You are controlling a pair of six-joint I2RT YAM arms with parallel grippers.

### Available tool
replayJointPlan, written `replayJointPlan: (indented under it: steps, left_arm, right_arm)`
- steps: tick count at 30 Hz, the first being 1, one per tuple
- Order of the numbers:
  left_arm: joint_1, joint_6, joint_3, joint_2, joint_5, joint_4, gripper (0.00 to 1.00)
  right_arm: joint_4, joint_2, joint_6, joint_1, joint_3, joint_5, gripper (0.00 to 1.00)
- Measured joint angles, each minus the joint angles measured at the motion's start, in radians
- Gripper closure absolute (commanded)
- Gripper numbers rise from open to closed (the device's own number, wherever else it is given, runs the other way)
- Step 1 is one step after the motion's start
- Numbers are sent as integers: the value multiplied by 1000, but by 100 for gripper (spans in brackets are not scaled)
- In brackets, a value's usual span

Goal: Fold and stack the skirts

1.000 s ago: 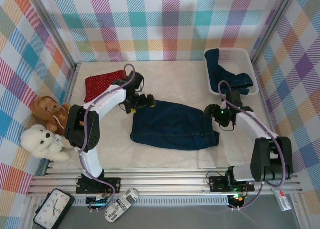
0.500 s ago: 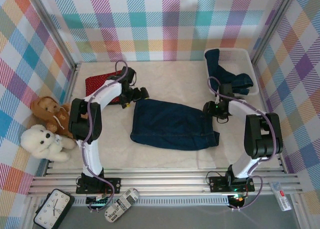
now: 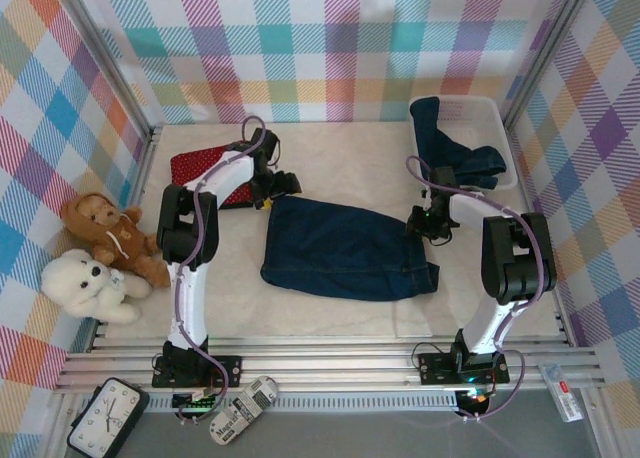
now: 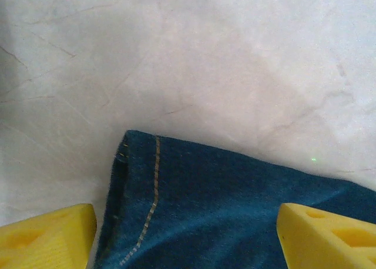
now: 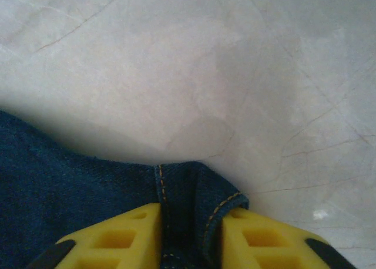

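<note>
**Right jaws close around the hem; left jaws stand wide over a corner**

The right gripper [image 5: 191, 222] has its jaws drawn close together. A fold of the flat denim skirt [image 5: 70, 187], stitched hem and all, fills the narrow gap between its two yellow fingers [image 5: 114, 239], but they are still closing on that cloth. Ahead of the fingertips there is bare pale table [image 5: 205, 63].

The left gripper [image 4: 183, 216] has its jaws spread wide (one yellow finger sits in each lower corner of its wrist view). A stitched corner of the same skirt lies between them and reaches just ahead of the tips. Whether either finger touches the denim cannot be told.

From above, the skirt lies flat and runs from one pair of jaws to the other. The left jaws are at its far left corner and the right jaws at its far right corner.

Beyond the right jaws, a white mesh basket [image 3: 478, 102] holds a second denim skirt [image 3: 455, 153]. It is bunched up, so its outline is hard to read.

Just to the outer side of the left jaws lies the red skirt [image 3: 205, 168], with the arm crossing over part of it. The brown bear [image 3: 105, 226] and the white bear [image 3: 85, 283] sit well apart from both pairs of jaws. In the top view the fingers themselves are too small to judge.
</note>
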Motion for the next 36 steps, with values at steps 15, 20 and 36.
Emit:
replayJointPlan:
  steps: [15, 20, 36]
  left_arm:
    - [11, 6, 95, 109, 94, 4, 100]
    - [14, 24, 132, 68, 90, 18, 100]
    - [52, 146, 274, -618, -56, 39, 100]
  right_arm:
    - [25, -141, -2, 1, -37, -4, 100]
    - [39, -351, -27, 1, -26, -17, 100]
    - [170, -760, -106, 5, 175, -46, 100]
